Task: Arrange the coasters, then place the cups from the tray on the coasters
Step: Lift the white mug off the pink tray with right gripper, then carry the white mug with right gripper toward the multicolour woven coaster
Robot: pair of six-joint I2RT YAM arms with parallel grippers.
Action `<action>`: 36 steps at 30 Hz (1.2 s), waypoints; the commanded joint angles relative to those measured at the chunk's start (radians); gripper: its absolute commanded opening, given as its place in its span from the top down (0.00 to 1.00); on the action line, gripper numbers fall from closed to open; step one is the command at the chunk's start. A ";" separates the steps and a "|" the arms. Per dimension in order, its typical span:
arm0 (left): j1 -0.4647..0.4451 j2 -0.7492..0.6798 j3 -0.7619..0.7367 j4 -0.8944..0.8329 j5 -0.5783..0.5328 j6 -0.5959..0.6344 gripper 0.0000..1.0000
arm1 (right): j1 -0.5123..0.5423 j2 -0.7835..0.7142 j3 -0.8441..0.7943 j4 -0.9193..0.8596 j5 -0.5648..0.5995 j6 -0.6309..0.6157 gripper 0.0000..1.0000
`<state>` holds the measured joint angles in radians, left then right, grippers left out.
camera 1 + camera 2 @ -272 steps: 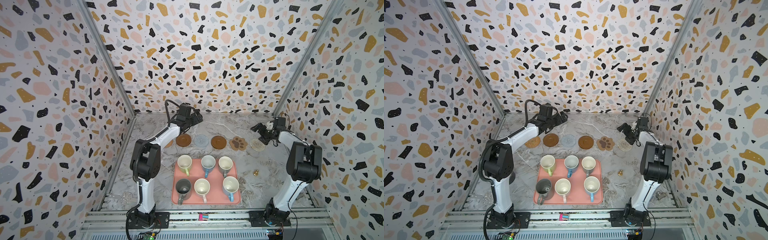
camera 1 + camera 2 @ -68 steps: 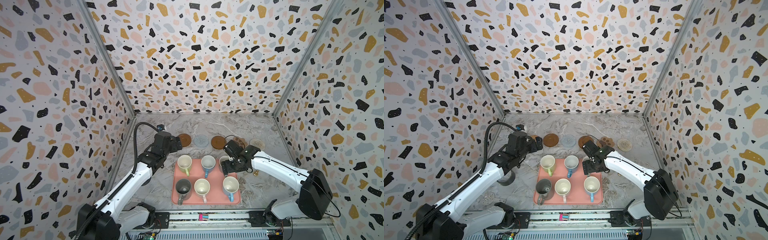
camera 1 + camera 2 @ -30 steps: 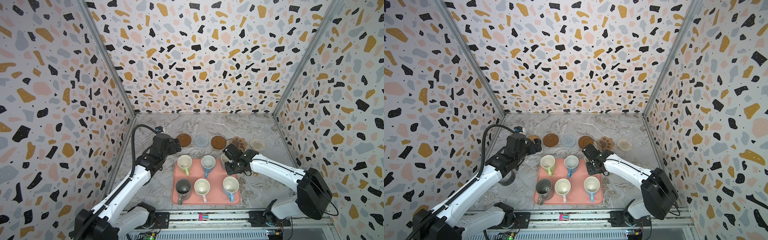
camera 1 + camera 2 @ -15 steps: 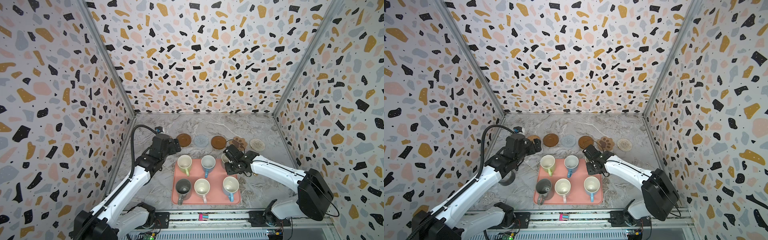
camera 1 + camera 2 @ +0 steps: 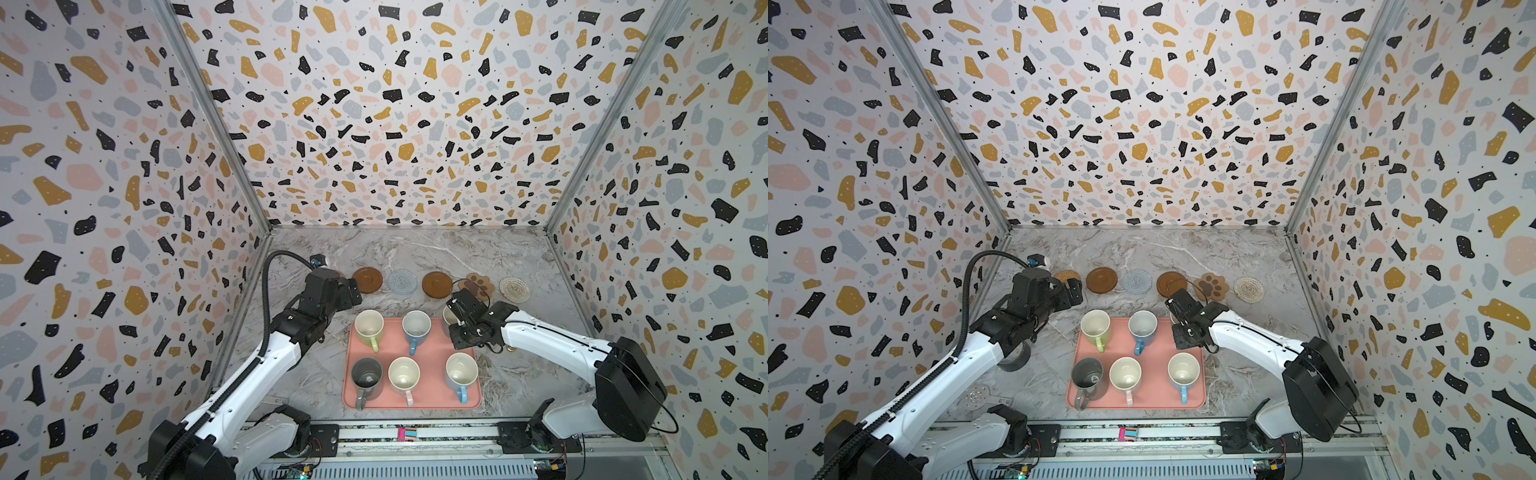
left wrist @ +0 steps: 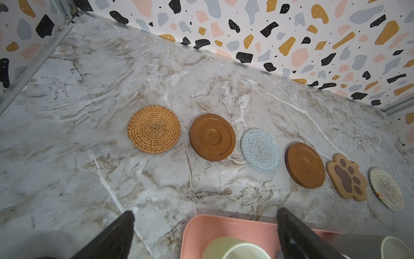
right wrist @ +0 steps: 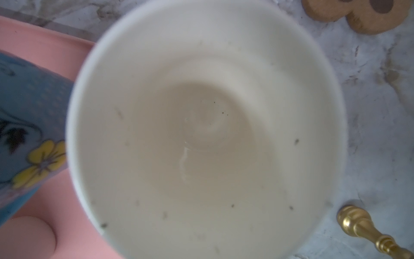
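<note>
Six coasters are laid in a row on the marbled tabletop (image 5: 415, 249) behind the tray, all seen bare in the left wrist view: tan woven round (image 6: 154, 129), left wooden disc (image 5: 367, 279), blue-grey woven round (image 5: 402, 281), right wooden disc (image 5: 436, 284), paw-shaped coaster (image 5: 482, 284), cream woven round (image 5: 514, 289). Six mugs are stood upright on the salmon-pink tray (image 5: 434, 353) in two rows of three. At the back are the light green mug (image 5: 369, 326), back blue mug (image 5: 416, 326) and light grey mug (image 7: 201, 123); in front are the dark grey mug (image 5: 366, 376), pale pink mug (image 5: 403, 374) and front blue mug (image 5: 461, 370). The right gripper (image 5: 460, 322) is set down over the light grey mug at the tray's back right corner. Its jaws are pressed together on the mug's rim, though the fingertips are not seen in the right wrist view, which is filled by the cream inside of the mug. The left gripper (image 6: 205, 212) is held above the tabletop at the tray's back left corner, just beside the light green mug. Its jaws are spread wide and nothing is gripped. The tan woven round is largely hidden behind it in a top view. A small brass-coloured piece (image 7: 367, 228) is lying on the tabletop just beside the tray's right edge.
</note>
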<state>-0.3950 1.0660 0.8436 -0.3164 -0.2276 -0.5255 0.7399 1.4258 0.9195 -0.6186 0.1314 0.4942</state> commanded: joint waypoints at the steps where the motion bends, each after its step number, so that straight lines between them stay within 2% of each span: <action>1: -0.004 -0.012 -0.017 0.014 -0.018 -0.006 0.00 | 0.003 -0.048 0.053 -0.009 0.026 -0.010 0.89; 20: -0.005 -0.026 -0.031 0.019 -0.019 -0.016 0.00 | -0.006 -0.092 0.169 -0.086 0.072 -0.039 0.91; 36: -0.005 -0.052 -0.037 0.012 -0.021 -0.018 0.00 | -0.173 -0.077 0.234 -0.092 0.041 -0.148 0.92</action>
<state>-0.3950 1.0309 0.8177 -0.3141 -0.2306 -0.5396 0.5869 1.3724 1.0966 -0.7296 0.1680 0.3847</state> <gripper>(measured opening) 0.996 0.174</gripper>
